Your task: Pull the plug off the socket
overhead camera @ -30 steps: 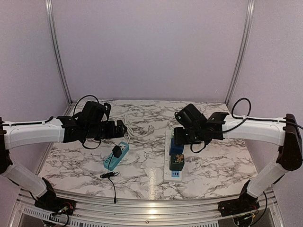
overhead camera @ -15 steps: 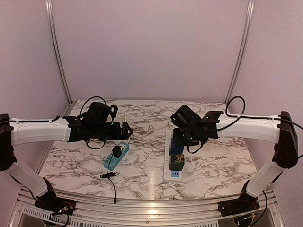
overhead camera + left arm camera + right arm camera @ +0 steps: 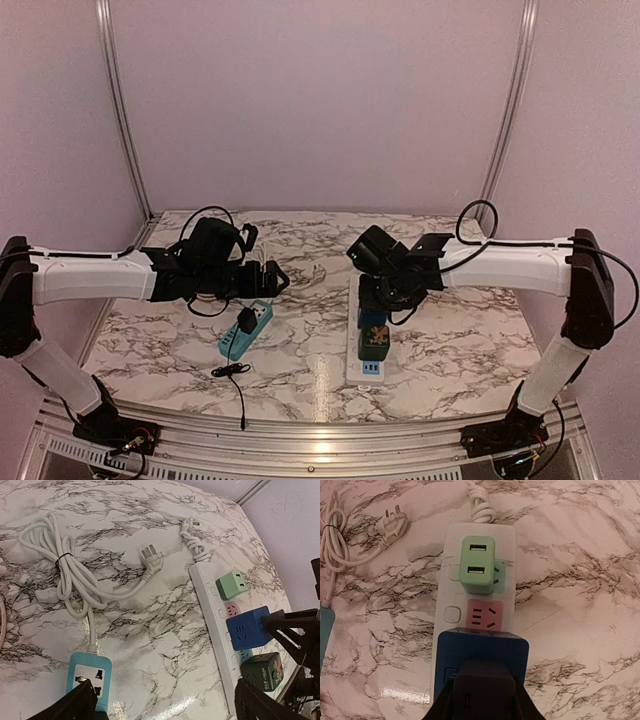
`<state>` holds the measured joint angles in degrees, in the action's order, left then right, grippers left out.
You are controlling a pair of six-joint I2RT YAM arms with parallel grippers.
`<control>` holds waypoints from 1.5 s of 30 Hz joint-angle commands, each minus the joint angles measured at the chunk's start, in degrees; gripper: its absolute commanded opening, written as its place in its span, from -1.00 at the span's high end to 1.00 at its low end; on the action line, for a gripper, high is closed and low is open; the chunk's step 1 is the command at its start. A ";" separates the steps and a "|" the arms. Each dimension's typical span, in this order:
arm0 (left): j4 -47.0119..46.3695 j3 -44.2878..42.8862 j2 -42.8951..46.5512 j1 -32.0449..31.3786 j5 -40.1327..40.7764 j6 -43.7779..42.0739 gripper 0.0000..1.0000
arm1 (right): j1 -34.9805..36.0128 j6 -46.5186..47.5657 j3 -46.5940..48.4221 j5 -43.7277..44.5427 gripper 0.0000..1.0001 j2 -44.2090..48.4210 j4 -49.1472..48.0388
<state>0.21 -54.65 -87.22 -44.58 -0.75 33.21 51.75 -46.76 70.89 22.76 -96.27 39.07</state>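
A white power strip (image 3: 451,545) carries a green adapter (image 3: 477,565), a pink socket (image 3: 485,614), a blue cube adapter (image 3: 485,647) and a dark green cube (image 3: 375,343). My right gripper (image 3: 482,695) is over the blue cube, its fingers partly open and still closing. A teal power strip (image 3: 245,330) holds a black plug (image 3: 246,320). My left gripper (image 3: 167,705) is open and empty above the table between the teal strip (image 3: 90,672) and the white strip (image 3: 205,587).
A coiled white cord (image 3: 60,565) ending in a loose plug (image 3: 152,560) lies behind the teal strip. A thin black wire (image 3: 232,372) trails toward the table's near edge. The white strip's own cord (image 3: 481,507) is bundled at its far end.
My left gripper has moved right, toward the middle of the table. My right gripper has moved left, further over the blue cube. The strips and adapters have not moved.
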 commanded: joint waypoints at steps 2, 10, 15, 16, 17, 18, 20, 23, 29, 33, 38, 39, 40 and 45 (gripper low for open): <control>-1.53 -0.16 -0.27 -0.23 -1.09 -0.05 -0.98 | 1.79 0.74 3.14 1.38 0.58 -1.25 0.58; -1.79 0.95 0.30 -0.25 -0.81 1.04 -0.98 | 4.16 6.16 3.87 0.12 0.79 -2.57 -2.20; -2.41 1.02 -0.11 -0.18 -0.82 1.96 -0.98 | 5.94 9.77 4.60 -0.78 0.84 -3.07 -3.59; -2.59 1.04 -0.36 -0.23 -1.09 2.21 -0.98 | 6.18 10.36 4.55 -1.01 0.84 -3.05 -3.96; -2.72 0.97 -0.57 -0.23 -1.30 2.48 -0.98 | 6.39 10.71 4.49 -1.29 0.85 -3.05 -4.20; -2.80 0.88 -0.77 -0.23 -1.54 2.59 -0.98 | 6.44 11.24 4.38 -1.79 0.85 -3.05 -4.55; -3.04 0.78 -1.09 -0.23 -1.94 2.86 -0.98 | 6.52 11.93 4.03 -2.46 0.86 -2.84 -5.23; -3.13 0.56 -1.81 -0.20 -2.39 3.07 -0.98 | 6.66 12.86 3.39 -3.17 0.86 -2.61 -5.94; -4.32 -0.18 -3.35 -0.25 -3.71 4.22 -0.93 | 6.61 12.88 5.10 -2.17 0.74 -3.38 -4.06; -5.33 -1.69 -6.10 -0.22 -6.86 5.87 -0.62 | 6.60 12.13 5.46 -1.77 0.63 -3.36 -3.03; -9.55 -2.30 -9.73 -0.33 -11.80 9.84 -0.10 | 6.57 10.81 5.93 -1.02 0.36 -3.20 -1.55; -10.28 -2.49 -10.42 -0.48 -12.59 10.26 -0.01 | 6.61 10.47 6.05 -0.59 0.32 -3.14 -1.16; -10.72 -2.92 -11.02 -0.74 -12.94 10.58 0.07 | 6.61 10.31 6.16 -0.34 0.31 -3.07 -0.77; -11.50 -6.23 -14.08 -2.61 -14.46 11.59 0.39 | 6.56 9.30 6.38 0.60 0.16 -1.58 0.03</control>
<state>-8.16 -57.36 -99.15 -45.60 -12.10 43.27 57.63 -36.49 74.61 22.17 -99.11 38.11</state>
